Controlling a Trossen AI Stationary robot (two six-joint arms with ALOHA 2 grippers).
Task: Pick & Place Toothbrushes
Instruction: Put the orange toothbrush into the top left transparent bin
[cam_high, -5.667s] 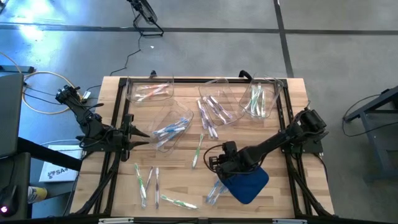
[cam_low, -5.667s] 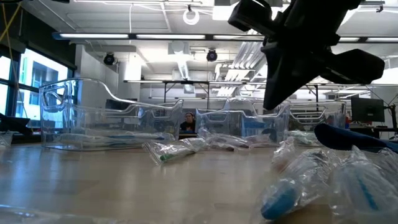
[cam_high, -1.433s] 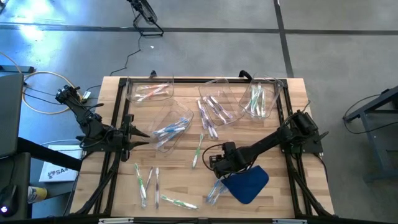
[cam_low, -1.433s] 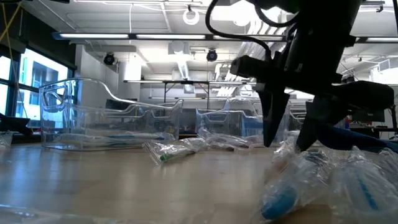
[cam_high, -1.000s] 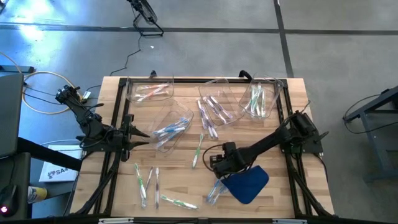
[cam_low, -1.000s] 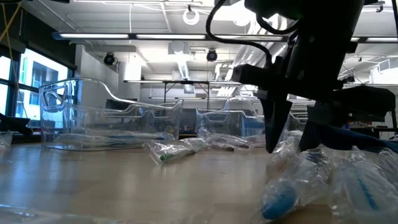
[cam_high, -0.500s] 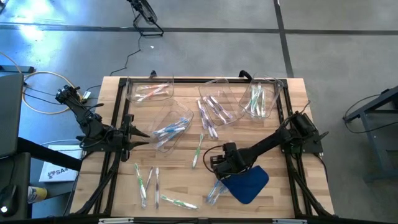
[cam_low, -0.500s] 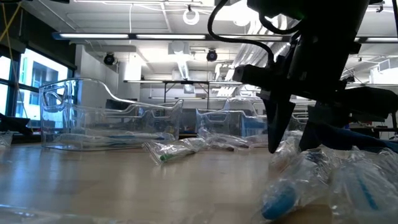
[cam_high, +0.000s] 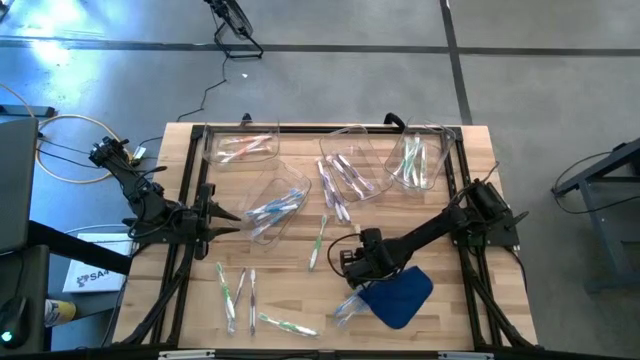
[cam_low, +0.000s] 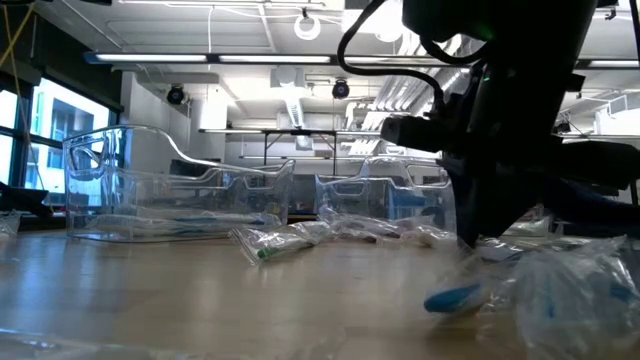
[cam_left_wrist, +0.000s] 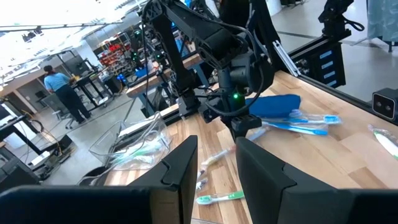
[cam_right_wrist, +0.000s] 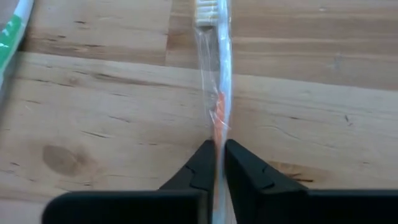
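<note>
Wooden table (cam_high: 440, 300), right gripper (cam_right_wrist: 219, 163) jaws clenched on wrapped toothbrush (cam_right_wrist: 213, 74), left gripper (cam_left_wrist: 214, 163) jaws parted, idle

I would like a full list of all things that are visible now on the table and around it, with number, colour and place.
table: one, light wood, under everything
clear bins: four, transparent, across the table's far half, toothbrushes inside each
loose toothbrushes: several, whitish with green, blue or purple, front left, centre and beside the cloth
blue cloth: one, front right
wrapped toothbrush: one, clear with an orange mark, between the right gripper's fingers
person: one, blue top, in the room beyond
left gripper: open, empty, at the table's left edge
right gripper: shut on the wrapped toothbrush, beside the blue cloth
</note>
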